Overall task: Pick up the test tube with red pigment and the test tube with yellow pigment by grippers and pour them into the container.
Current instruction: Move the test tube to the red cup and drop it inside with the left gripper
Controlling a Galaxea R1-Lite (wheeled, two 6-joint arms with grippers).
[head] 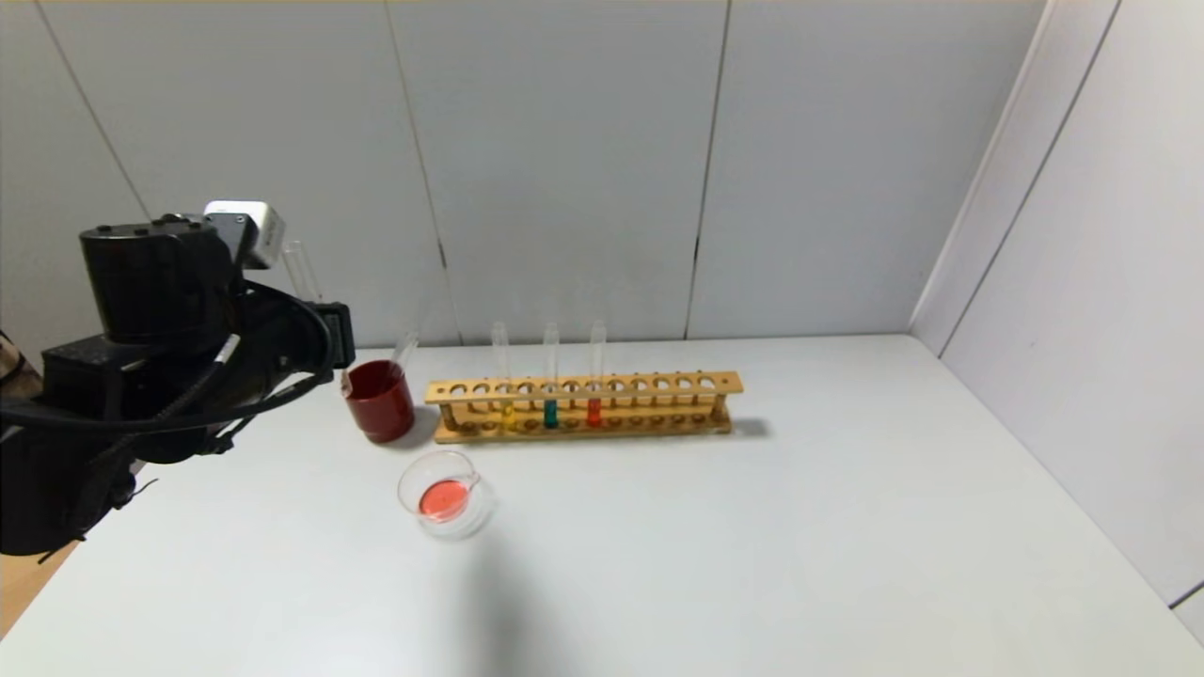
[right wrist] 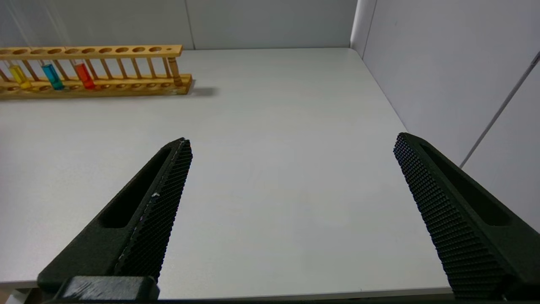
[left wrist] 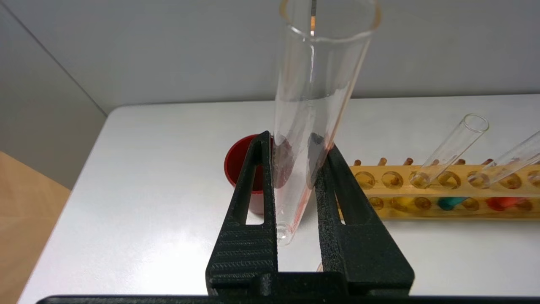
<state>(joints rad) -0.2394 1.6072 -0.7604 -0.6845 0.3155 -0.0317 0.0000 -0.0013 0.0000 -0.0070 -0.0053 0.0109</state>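
My left gripper [left wrist: 297, 143] is shut on the test tube with red pigment [left wrist: 314, 105], which stands nearly upright and holds only a thin coral streak. In the head view that tube [head: 301, 268] sticks up above the left arm at the table's left, beside the dark red cup [head: 379, 402]. The clear glass container [head: 406, 489] sits in front of the cup with coral-red liquid in its bottom. The test tube with yellow pigment [head: 505, 376] stands in the wooden rack [head: 658, 384]. My right gripper [right wrist: 293, 141] hangs open over bare table, off to the right of the rack.
The rack also holds a teal-liquid tube [head: 550, 400] and a red-liquid tube [head: 594, 400] to the right of the yellow one. An empty tube [head: 404, 350] leans in the dark red cup. Walls close the table's back and right sides.
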